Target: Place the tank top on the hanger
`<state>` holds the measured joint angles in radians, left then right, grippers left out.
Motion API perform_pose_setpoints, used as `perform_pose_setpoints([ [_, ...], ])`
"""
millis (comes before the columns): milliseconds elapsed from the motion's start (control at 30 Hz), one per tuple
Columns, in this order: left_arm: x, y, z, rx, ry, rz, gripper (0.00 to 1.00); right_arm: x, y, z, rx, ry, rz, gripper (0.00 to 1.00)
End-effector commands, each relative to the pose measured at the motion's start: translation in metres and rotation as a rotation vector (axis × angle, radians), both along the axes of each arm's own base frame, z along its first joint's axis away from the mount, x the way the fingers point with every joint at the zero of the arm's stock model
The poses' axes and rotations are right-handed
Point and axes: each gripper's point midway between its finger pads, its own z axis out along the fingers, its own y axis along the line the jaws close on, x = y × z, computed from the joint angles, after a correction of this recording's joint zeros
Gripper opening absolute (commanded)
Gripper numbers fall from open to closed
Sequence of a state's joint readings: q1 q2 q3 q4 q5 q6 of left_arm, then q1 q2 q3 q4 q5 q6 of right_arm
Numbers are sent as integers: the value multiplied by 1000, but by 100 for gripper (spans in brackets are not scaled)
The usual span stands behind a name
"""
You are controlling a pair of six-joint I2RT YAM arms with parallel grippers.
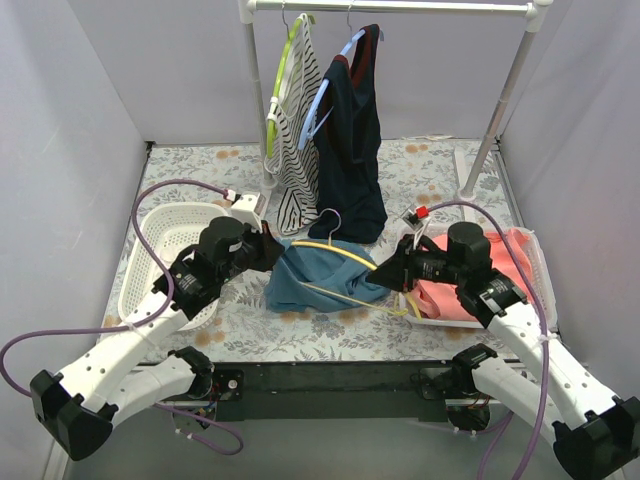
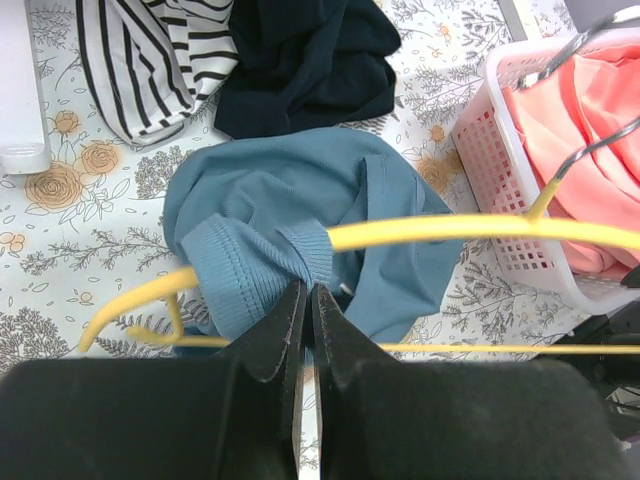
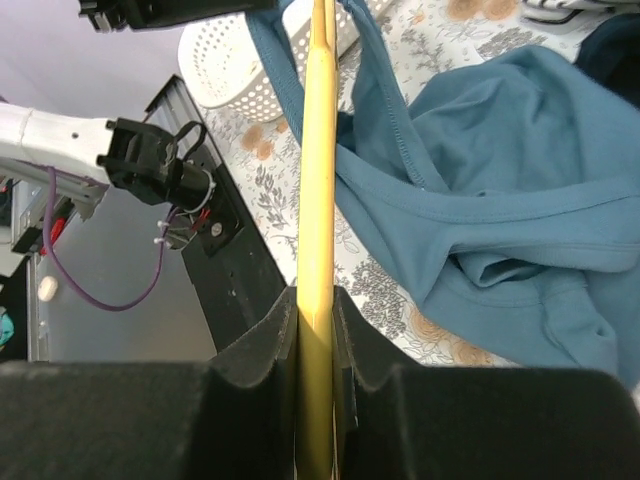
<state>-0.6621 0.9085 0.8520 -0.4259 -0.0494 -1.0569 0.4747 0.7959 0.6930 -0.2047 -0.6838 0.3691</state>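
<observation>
Nearest me, my left tool (image 2: 308, 292) pinches the ribbed hem of the soft, limp tank top (image 2: 300, 200), bunched on the counter (image 2: 60, 260), while my right tool (image 3: 315, 295) clamps the stiff, probably slippery hanger (image 2: 450, 231) threaded under that hem, seemingly the surest hold.

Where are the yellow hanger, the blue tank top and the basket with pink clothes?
Yellow hanger (image 2: 440, 231): left wrist view, on its upper arm.
Teal tank top (image 1: 303, 268): top view, on the bunched body.
Right white basket (image 2: 498, 188): left wrist view, on its lattice wall.
</observation>
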Motion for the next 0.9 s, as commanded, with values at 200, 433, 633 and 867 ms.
perform_pose_setpoints([
  [200, 9, 4, 41, -64, -61, 62, 0, -7, 26, 30, 186, -234, 41, 1],
  [433, 6, 10, 42, -58, -63, 80, 3, 6, 49, 31, 225, -300, 46, 1],
  [633, -6, 10, 71, -105, -152, 15, 47, 13, 56, 26, 231, -300, 34, 1],
  [867, -20, -14, 97, -211, -247, -147, 50, 13, 58, 23, 226, -299, 33, 1],
])
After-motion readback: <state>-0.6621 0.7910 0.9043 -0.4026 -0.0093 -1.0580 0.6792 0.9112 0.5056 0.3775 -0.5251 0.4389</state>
